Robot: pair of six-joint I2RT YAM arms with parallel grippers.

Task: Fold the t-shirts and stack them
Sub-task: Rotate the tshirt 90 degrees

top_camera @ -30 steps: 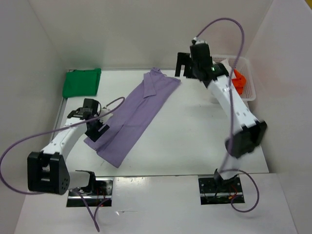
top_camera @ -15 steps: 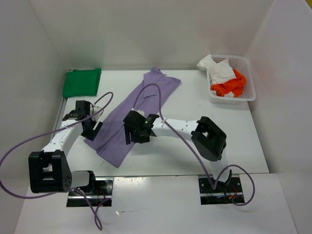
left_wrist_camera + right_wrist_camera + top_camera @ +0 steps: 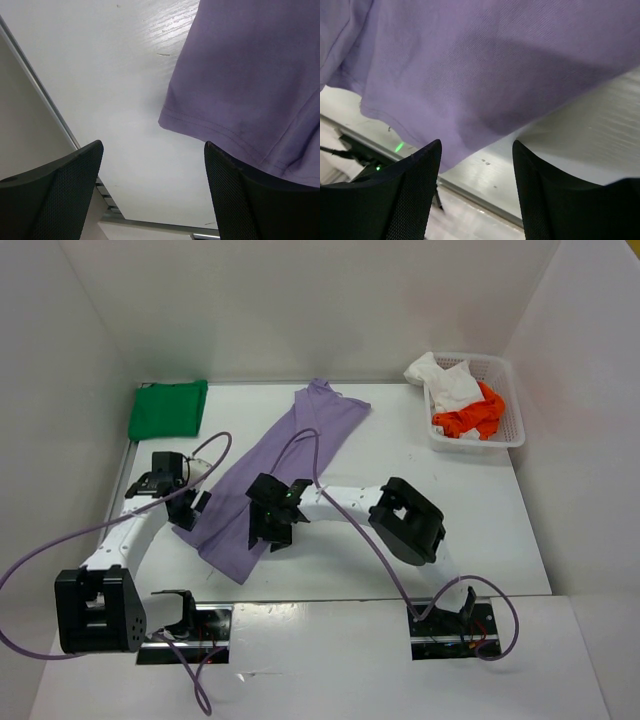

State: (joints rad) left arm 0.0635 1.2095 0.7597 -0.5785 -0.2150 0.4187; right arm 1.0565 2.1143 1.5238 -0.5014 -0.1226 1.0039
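A lavender t-shirt (image 3: 285, 465) lies spread in a long diagonal strip across the table. My left gripper (image 3: 191, 513) hovers open at its near-left corner; in the left wrist view the hem corner (image 3: 240, 85) sits just ahead of the right finger, with bare table between the fingers (image 3: 55, 195). My right gripper (image 3: 268, 532) is low over the shirt's near-right edge, open, the cloth edge (image 3: 470, 75) by its left finger (image 3: 405, 195). A folded green t-shirt (image 3: 167, 408) rests at the back left. White (image 3: 447, 382) and orange-red (image 3: 470, 418) t-shirts lie crumpled in the basket.
The white mesh basket (image 3: 510, 430) stands at the back right by the wall. White walls enclose three sides. The table's left metal rim (image 3: 45, 95) runs close beside my left gripper. Purple cables loop off both arms.
My right arm has swung from the basket area down to the lavender shirt's near-right edge, its jaws narrowing. My left gripper has shifted slightly towards the shirt's near-left corner.
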